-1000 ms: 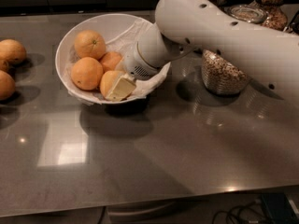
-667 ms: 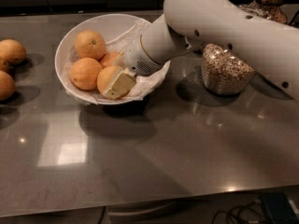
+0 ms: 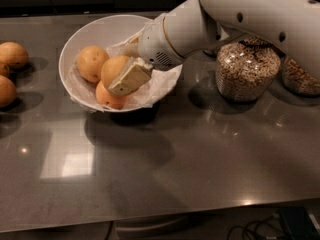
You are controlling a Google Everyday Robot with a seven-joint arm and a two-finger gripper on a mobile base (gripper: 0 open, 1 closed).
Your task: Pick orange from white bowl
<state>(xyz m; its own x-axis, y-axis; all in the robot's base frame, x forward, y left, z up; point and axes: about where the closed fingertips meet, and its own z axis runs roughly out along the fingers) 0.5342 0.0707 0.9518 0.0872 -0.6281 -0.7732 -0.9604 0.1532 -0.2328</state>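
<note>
The white bowl (image 3: 87,31) stands at the back left of the grey table, lined with crumpled white paper. Three oranges show in it: one at the left (image 3: 91,62), one low at the front (image 3: 109,99) and a middle orange (image 3: 112,69). My gripper (image 3: 120,78) reaches into the bowl from the right on the white arm. Its cream near finger (image 3: 130,78) lies across the front of the middle orange, which sits between the fingers, higher than the front one. The far finger is mostly hidden behind that orange.
Several loose oranges (image 3: 12,54) lie on the table at the left edge. A glass jar of grains (image 3: 246,69) stands right of the bowl, with a second jar (image 3: 300,76) behind my arm. The table's front edge (image 3: 150,221) runs along the bottom.
My gripper has shifted from the bowl's right front toward its middle and now sits around the middle orange, a little higher. The arm has risen toward the upper right.
</note>
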